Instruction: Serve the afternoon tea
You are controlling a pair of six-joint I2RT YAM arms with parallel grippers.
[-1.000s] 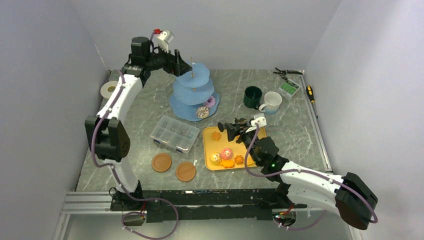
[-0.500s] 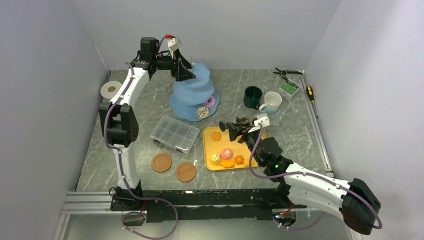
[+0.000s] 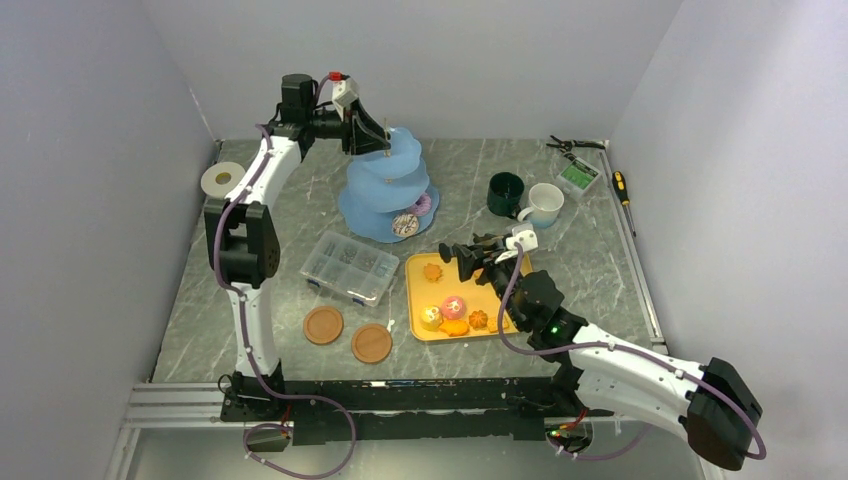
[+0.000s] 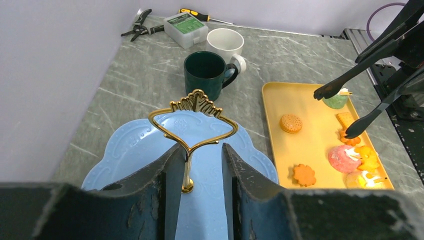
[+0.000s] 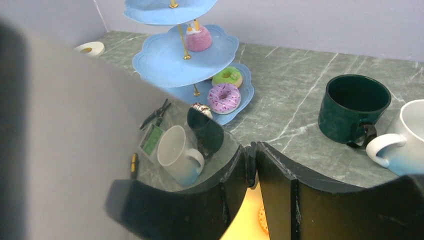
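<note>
The light-blue three-tier stand (image 3: 385,180) stands at the back of the table. My left gripper (image 3: 372,135) is at its top. In the left wrist view the left gripper (image 4: 200,150) straddles the stem under the gold loop (image 4: 192,107); the stem sits against the left finger, with a gap to the right one. My right gripper (image 3: 497,262) is shut on the black tongs (image 4: 360,72), held over the yellow tray (image 3: 420,300) of treats (image 3: 453,306). On the stand lie a purple doughnut (image 5: 223,97), a green doughnut (image 5: 227,76) and a pink cake (image 5: 199,40). The dark-green mug (image 3: 505,193) and white mug (image 3: 545,203) stand to the right.
A clear compartment box (image 3: 350,265) lies left of the tray, with two brown coasters (image 3: 323,325) in front of it. A tape roll (image 3: 221,178) sits at the far left. Pliers (image 3: 572,145), a small green box (image 3: 578,177) and a screwdriver (image 3: 620,187) lie at the back right.
My left gripper sank a little at the top of the stand and its jaws narrowed round the gold stem. The right arm with the tongs barely moved.
</note>
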